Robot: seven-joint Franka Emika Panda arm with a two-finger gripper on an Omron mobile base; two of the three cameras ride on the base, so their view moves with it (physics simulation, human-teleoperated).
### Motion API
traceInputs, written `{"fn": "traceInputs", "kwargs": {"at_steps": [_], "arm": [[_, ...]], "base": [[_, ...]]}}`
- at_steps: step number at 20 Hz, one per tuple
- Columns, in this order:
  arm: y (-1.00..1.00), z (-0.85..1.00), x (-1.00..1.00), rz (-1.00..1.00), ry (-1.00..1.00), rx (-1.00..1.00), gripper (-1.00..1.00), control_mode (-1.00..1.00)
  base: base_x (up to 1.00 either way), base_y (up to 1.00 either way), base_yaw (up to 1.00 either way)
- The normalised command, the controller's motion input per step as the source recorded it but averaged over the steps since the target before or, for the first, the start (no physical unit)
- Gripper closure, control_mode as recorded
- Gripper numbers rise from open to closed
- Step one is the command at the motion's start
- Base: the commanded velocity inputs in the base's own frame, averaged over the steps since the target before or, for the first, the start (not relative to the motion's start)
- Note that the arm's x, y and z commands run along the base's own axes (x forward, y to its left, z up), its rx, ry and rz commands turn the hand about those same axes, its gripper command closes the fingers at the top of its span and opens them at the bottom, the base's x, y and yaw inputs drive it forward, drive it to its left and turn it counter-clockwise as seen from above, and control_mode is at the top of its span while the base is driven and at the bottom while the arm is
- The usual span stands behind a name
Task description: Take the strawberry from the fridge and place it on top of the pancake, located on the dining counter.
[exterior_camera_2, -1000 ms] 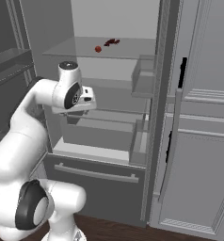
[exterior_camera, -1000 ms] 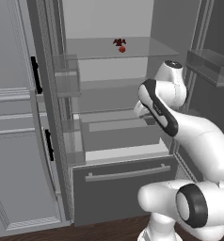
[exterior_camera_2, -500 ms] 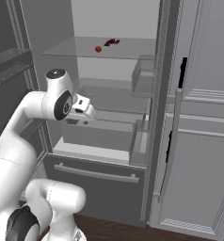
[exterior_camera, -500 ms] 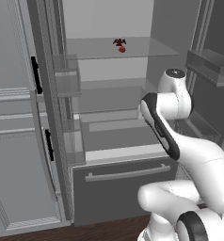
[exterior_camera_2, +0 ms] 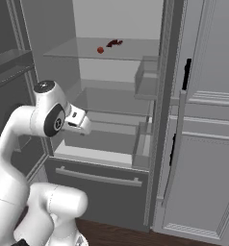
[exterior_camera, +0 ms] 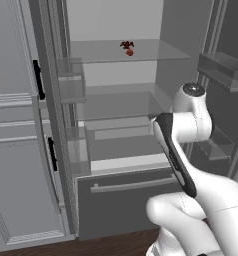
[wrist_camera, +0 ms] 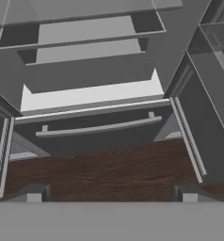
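The fridge (exterior_camera: 111, 100) stands open, with a pale interior and glass shelves. On its top shelf lies the strawberry (exterior_camera: 129, 52), a tiny red berry beside a dark leafy bit; from the right it is the strawberry (exterior_camera_2: 100, 49). My gripper (exterior_camera_2: 82, 126) hangs well below that shelf, in front of the middle shelves and angled downward. In the hand view the gripper (wrist_camera: 110, 194) is open, its fingertips (wrist_camera: 36, 193) set wide apart with nothing between them, facing the fridge's bottom drawer (wrist_camera: 100, 128) and the floor. The pancake and the dining counter are out of view.
Both fridge doors are swung open, and their bins (exterior_camera: 223, 67) (exterior_camera_2: 147, 79) flank the opening. Light grey panelled cabinets with black handles (exterior_camera: 38, 80) (exterior_camera_2: 186, 74) stand on either side. Dark wood floor (wrist_camera: 104, 174) lies in front of the drawer.
The arm has sunk and folded lower in front of the fridge, and the hand has dropped and tilted down. The jaws stayed open and the strawberry has not moved.
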Motion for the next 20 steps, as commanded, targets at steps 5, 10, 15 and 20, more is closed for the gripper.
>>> {"fn": "traceInputs", "kwargs": {"at_steps": [5, 10, 15, 20], "arm": [[0.00, 0.00, 0.03, 0.00, 0.00, 0.00, -1.00, 1.00], [0.00, 0.00, 0.00, 0.00, 0.00, 0.00, -1.00, 1.00], [0.00, 0.00, 0.00, 0.00, 0.00, 0.00, -1.00, 1.00], [0.00, 0.00, 0.00, 0.00, 0.00, 0.00, -1.00, 1.00]], "base": [[0.37, 0.02, 0.00], [0.86, 0.08, 0.00], [0.65, -0.02, 0.00], [0.39, 0.00, 0.00]]}}
